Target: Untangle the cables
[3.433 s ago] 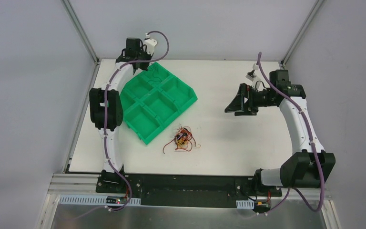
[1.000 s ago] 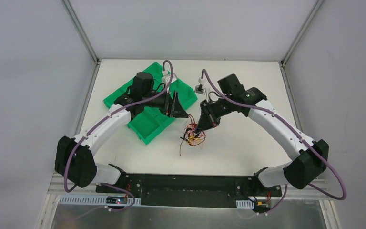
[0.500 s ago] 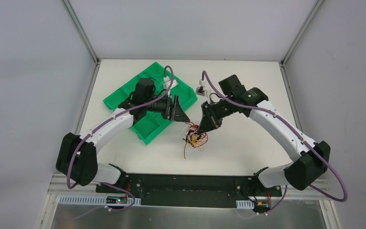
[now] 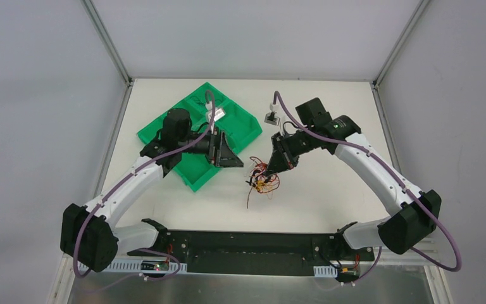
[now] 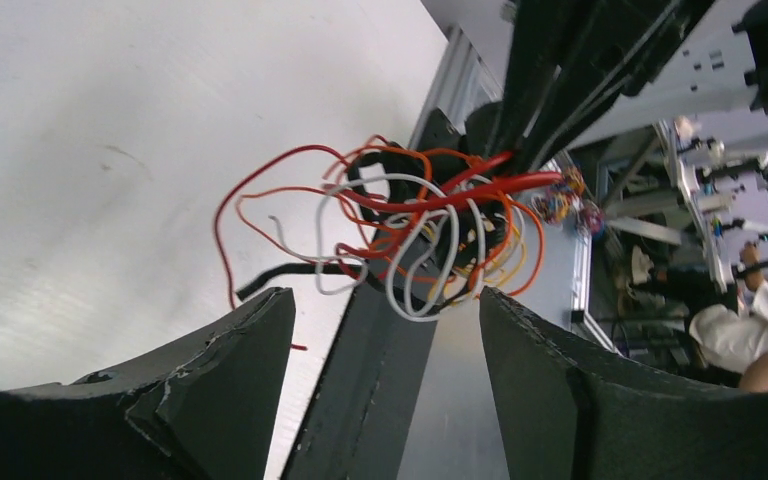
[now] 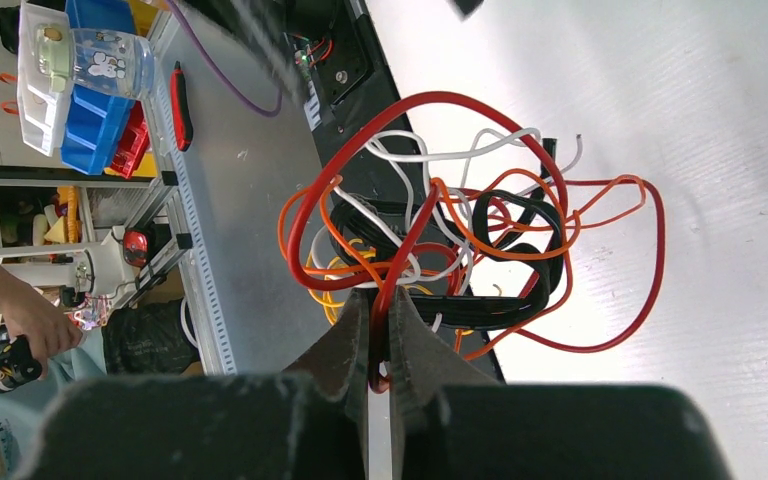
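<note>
You have the cables [image 4: 262, 180] as one small knot just off the near-right edge of the green tray [image 4: 242, 121], over the bare table [image 4: 329, 202]. Thin red, orange, white, black and yellow wires loop through each other, and a single red strand trails out of the knot toward the near edge. From the right wrist view the thickest loop is a red one arching over the top of the cables [image 6: 450, 250], with the black wire folded flat beneath it and the yellow ones bunched low at the back. Your right pincer [image 6: 378, 300] is pressed together on a red wire at the bottom of the knot. Whether the rest hangs free or rests on the table, you cannot tell. Your left pincer [image 5: 385, 300] stands wide apart with nothing in it, its fingers [image 5: 250, 360] framing the knot from the tray's side, close to it but apart. The tray is split into square compartments, several hidden under your left arm. The far one shows only a thin dark line, too small to name.
</note>
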{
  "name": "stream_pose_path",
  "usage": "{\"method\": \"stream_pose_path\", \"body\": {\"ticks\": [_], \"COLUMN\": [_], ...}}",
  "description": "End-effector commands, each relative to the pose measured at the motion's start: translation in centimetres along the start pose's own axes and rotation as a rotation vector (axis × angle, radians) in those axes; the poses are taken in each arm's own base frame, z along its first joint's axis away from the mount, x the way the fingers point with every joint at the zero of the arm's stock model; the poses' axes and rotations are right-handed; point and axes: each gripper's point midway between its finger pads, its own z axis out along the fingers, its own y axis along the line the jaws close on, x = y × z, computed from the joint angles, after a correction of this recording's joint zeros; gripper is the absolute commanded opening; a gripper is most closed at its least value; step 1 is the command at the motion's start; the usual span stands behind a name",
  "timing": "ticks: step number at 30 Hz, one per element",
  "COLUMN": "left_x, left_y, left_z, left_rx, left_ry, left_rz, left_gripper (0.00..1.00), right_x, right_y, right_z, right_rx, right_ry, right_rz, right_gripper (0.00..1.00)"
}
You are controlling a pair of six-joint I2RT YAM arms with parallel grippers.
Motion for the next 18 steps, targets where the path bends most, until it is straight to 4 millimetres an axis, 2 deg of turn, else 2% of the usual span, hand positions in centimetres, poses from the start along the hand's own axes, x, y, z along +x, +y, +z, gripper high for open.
{"method": "stream_pose_path", "body": {"ticks": [1,8,14,16,18], "left_x": [1.1,1.4,1.6,1.5,1.1], "left_y": [-1.9,-2.7,-3.5,-3.8,-4.3], "left_z": [0.9,2.8,3.4,3.3,3.1], "left_rx": [0.083,0.129,0.158,0.170,0.179], "left_ry": [0.044,0.090,0.113,0.117,0.116], "left_rz": [0.048,0.046,0.045,0.047,0.057], "left_gripper": [0.67,0.55,0.47,0.35,0.11], "right_x": [-0.8,-0.7,-0.6,-0.7,-0.6], "right_y": [1.1,0.9,0.6,0.2,-0.3], "right_z": [-0.5,-0.3,-0.3,-0.4,-0.5], "right_rx": [-0.028,-0.029,-0.027,-0.031,-0.022], "right_ry": [-0.031,-0.034,-0.036,-0.045,-0.050], "right_rz": [-0.033,-0.025,-0.013,0.003,0.021], "right_gripper": [0.00,0.00,0.00,0.00,0.00]}}
